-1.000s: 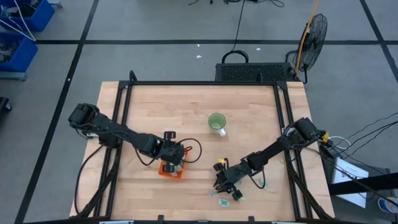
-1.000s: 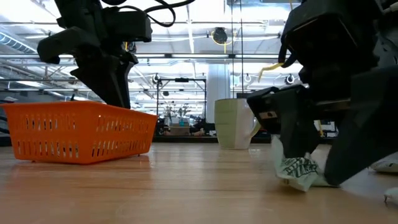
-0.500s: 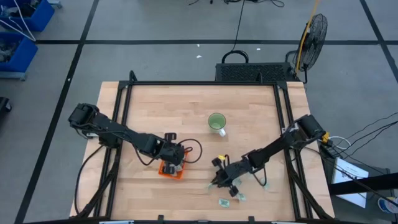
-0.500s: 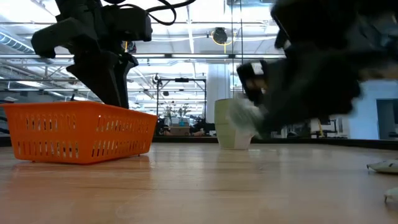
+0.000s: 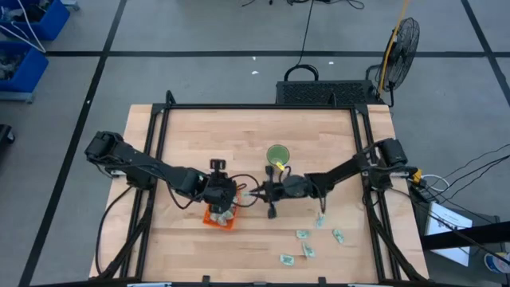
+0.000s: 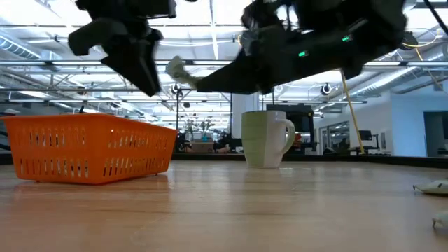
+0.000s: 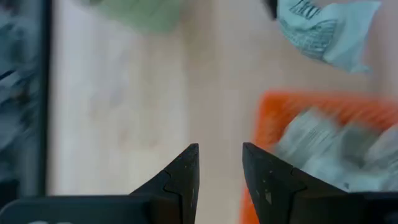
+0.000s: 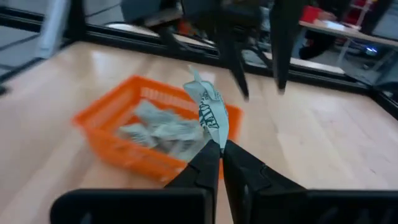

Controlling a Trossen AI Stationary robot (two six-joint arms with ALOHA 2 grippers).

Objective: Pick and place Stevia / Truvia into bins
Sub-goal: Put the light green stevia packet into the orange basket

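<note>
Pale wood counter (image 5: 239, 135) carries the whole job, inside a black frame. One sachet (image 8: 209, 112) rides in the right gripper (image 8: 220, 147), pinched by its lower edge between closed fingers, in the air short of the orange basket (image 8: 112, 134), which already holds a heap of sachets (image 8: 163, 130). Five more loose sachets (image 5: 303, 234) lie on the counter well off to the right. The left gripper (image 7: 219, 163) hangs over the basket with its fingers slightly apart and nothing between them.

The grip is thin, so the sachet could slip or flutter out before it clears the rim. The two grippers are close, and a brush between them seems the greater risk. A green cup (image 5: 277, 155) stands just beside the right arm's path.
</note>
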